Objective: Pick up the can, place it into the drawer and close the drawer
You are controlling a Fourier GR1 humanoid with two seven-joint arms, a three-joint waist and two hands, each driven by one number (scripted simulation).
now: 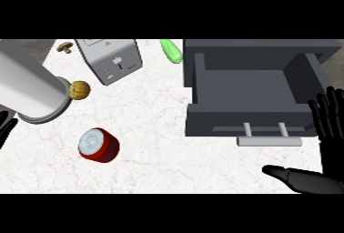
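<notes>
Right robot hand (331, 159) uncurled, can (99, 144) well to its left

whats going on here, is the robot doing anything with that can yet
Nothing is being held yet. The red can sits untouched on the counter. To its right, the grey drawer is pulled open with nothing visible in it. The right robot hand is open, fingers up, at the right edge beside the drawer. The left robot hand barely shows at the left edge.
</notes>
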